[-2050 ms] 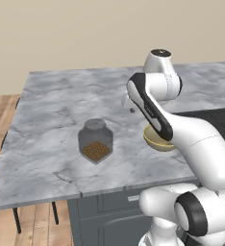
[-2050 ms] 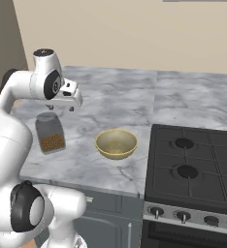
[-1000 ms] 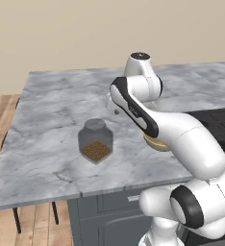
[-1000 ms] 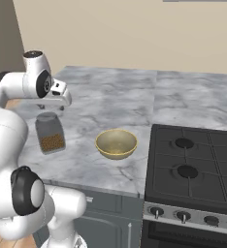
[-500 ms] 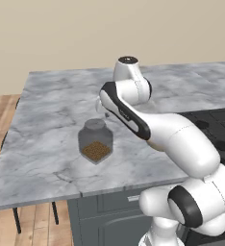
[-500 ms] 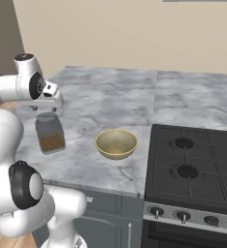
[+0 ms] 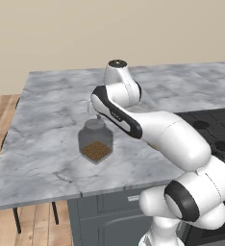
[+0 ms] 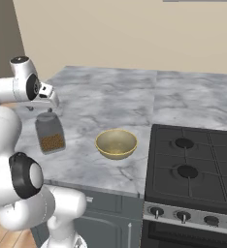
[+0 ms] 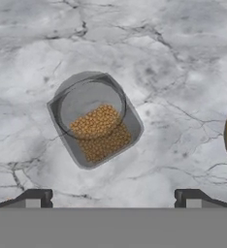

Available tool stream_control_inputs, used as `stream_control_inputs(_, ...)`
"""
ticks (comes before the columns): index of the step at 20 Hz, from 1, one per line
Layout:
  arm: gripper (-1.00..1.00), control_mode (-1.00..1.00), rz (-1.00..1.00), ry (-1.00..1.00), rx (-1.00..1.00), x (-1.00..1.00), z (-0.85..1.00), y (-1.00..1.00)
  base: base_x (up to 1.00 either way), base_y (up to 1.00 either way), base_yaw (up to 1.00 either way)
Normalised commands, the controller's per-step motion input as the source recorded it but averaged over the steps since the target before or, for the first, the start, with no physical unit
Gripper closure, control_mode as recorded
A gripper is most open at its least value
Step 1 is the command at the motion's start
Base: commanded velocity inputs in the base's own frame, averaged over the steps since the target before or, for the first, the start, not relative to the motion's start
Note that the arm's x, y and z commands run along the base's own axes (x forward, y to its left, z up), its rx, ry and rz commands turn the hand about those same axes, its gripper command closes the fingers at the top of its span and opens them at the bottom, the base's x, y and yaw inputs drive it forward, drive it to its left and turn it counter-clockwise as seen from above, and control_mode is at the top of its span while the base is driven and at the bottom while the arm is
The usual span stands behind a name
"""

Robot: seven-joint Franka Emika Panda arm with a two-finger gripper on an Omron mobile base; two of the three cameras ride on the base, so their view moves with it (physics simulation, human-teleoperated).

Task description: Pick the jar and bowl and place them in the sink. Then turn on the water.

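Tool (image 8: 48, 109) spread wide, hovering just above the jar (image 7: 95, 142) on the bench (image 7: 47, 115); first pick in hand, next it must drop and pinch the rim.

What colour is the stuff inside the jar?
Golden brown granules in the jar, clearest in the hand view.

the light is bright and even, with no glare. the jar (image 9: 93, 121) drops no visible shadow on the counter (image 9: 173, 58). everything looks sharp, with no blur or bent edges.
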Motion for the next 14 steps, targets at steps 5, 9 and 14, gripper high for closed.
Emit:
stream_control_inputs(5,-1.00,-1.00,0.00,0.00,0.00,0.20,-0.07,0.02,0.00,0.00,0.00)
stream_control_inputs(9,-1.00,-1.00,0.01,0.03,0.00,0.17,-0.05,0.00,0.00,0.00,0.00)
stream_control_inputs(14,-1.00,-1.00,0.01,0.06,0.00,0.09,-0.04,0.00,0.00,0.00,0.00)
